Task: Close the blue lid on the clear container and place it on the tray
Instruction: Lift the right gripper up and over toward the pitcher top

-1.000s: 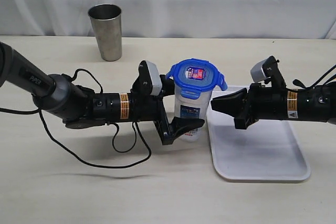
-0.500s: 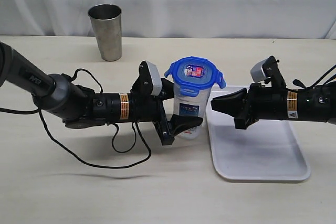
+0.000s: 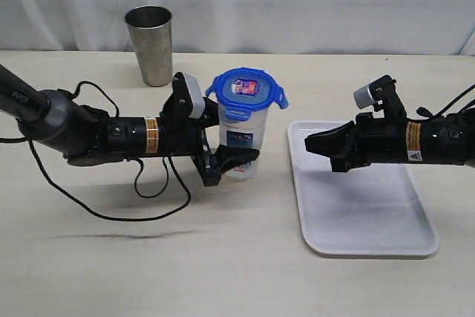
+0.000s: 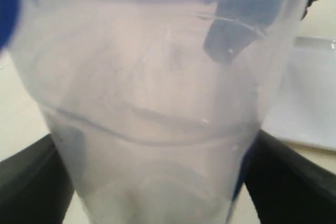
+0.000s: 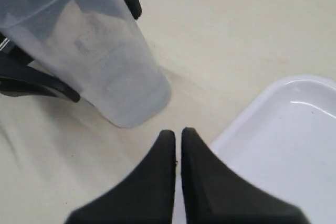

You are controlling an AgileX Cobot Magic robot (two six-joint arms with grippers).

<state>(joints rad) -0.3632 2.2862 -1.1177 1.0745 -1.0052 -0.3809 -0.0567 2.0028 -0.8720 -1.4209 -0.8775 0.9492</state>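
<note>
The clear container (image 3: pixel 240 142) stands left of the tray (image 3: pixel 371 213), slightly tilted, with the blue lid (image 3: pixel 245 93) sitting on its rim. My left gripper (image 3: pixel 231 158) is shut on the container's lower body, one finger on each side. In the left wrist view the container (image 4: pixel 157 103) fills the picture between the black fingers (image 4: pixel 31 179), and a blue lid flap (image 4: pixel 241 9) hangs over its rim. My right gripper (image 3: pixel 313 141) is shut and holds nothing, hovering over the tray's left edge, apart from the container (image 5: pixel 89 45). Its fingertips (image 5: pixel 167 137) nearly meet beside the tray (image 5: pixel 294 124).
A grey steel cup (image 3: pixel 149 44) stands at the back left. The left arm's black cable (image 3: pixel 111 206) loops over the table in front of it. A white curtain closes the back.
The left arm has pulled the lidded container to the left, away from the tray. The right gripper has drawn back slightly to the right and stays shut.
</note>
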